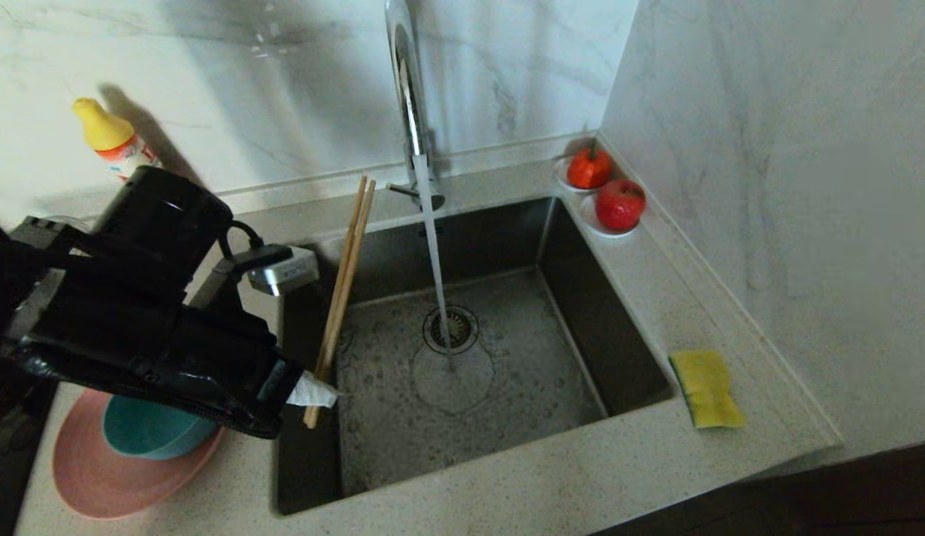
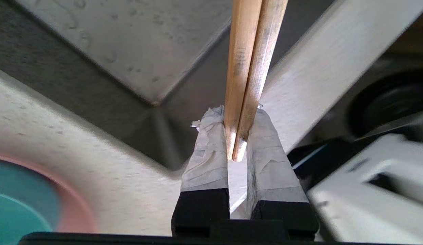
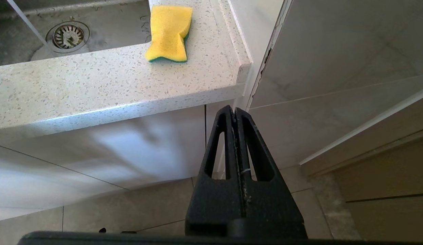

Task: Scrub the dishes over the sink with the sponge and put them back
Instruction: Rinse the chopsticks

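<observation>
So far only the first of the dishes is in hand: the left gripper point(image 2: 237, 136) is clenched on the lower ends of the pair of wooden sticks point(image 1: 345, 283), holding them slanted over the near-left part of the sink point(image 1: 619, 350), their tips leaning up toward the back rim, left of the running stream from the tap point(image 1: 410, 112). In the left wrist view the taped fingers point(image 2: 208, 153) pinch the two sticks side by side, just above their butt ends. The sponge point(image 1: 707, 387) lies untouched on the desk point(image 1: 507, 484) to the right of the sink, a yellow pad, slightly warped, with a green layer showing along its underside in the right wrist view. The right gripper point(image 3: 236, 112) hangs below the desk edge, its fingers pressed together and holding nothing, so no scrubbing seems to be under way. The teal bowl point(image 1: 146, 432) sits inside the pink plate point(image 1: 97, 476) on the desk left of the sink, both apparently waiting their turn. My judgement: the task is at an early stage, with the sponge to fetch, every piece to scrub and all of them to put back.
</observation>
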